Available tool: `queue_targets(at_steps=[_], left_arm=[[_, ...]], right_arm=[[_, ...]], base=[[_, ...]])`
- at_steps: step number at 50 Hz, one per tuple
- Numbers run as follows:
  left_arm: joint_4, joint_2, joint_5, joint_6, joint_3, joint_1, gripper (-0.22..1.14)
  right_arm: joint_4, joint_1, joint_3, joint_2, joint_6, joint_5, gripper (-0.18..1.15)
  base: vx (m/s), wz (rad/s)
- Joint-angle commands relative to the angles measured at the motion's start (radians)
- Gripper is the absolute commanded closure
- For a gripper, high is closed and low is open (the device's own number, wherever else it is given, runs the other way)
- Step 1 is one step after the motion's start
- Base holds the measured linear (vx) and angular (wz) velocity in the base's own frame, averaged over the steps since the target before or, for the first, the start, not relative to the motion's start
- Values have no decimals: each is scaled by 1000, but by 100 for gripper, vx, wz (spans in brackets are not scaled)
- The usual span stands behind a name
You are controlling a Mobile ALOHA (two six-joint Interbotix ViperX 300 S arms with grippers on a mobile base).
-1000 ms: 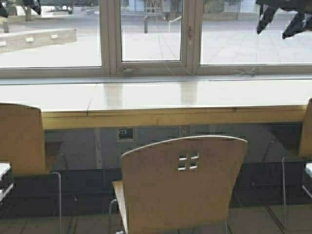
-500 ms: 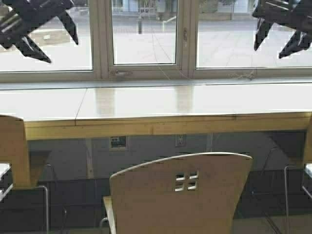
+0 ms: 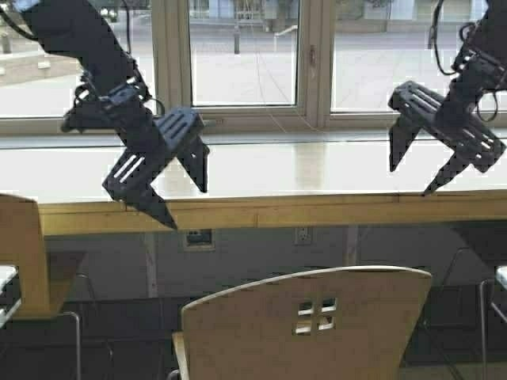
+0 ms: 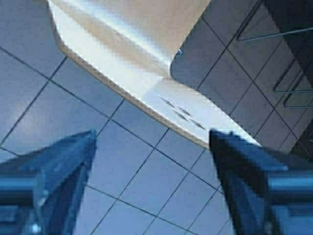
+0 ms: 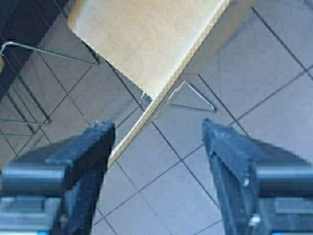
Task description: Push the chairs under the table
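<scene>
Nearest you, the middle chair [image 3: 305,324] sits at the lower centre — its back below both grippers, touching neither. Your left gripper [image 3: 181,194] hangs spread at upper left, your right gripper [image 3: 412,176] spread at upper right — both before the table [image 3: 317,207].

We see bright daylight pouring through the windows [image 3: 245,55], glaring white off the desk [image 3: 317,170], while the space beneath it lies in dim shadow.
</scene>
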Motion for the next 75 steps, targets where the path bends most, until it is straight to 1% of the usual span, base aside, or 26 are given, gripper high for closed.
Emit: queue_targets(at_steps=[1, 14, 19, 26, 36, 45, 75], left_arm=[[-37, 89, 6, -26, -92, -29, -7], [-81, 247, 25, -98, -216, -38, -8], [-98, 302, 52, -121, -255, -41, -7], [-137, 368, 110, -147, -298, -40, -7], [-144, 408, 112, -150, -319, -41, -7], [-144, 442, 115, -150, -367, -41, -7], [-144, 545, 115, -153, -454, -41, -7]], right_arm=[[40, 0, -72, 95, -2, -8, 7], [69, 0, -169, 267, -2, -12, 7], [123, 5, -169, 262, 6, -63, 7], [167, 2, -173, 262, 15, -41, 7], [213, 18, -146, 285, 21, -51, 7], [265, 77, -153, 330, 25, -89, 7], [287, 84, -314, 594, 25, -101, 7]], base=[[8, 4], [5, 2], [1, 1], [0, 1], [0, 0], [0, 0], [0, 0]])
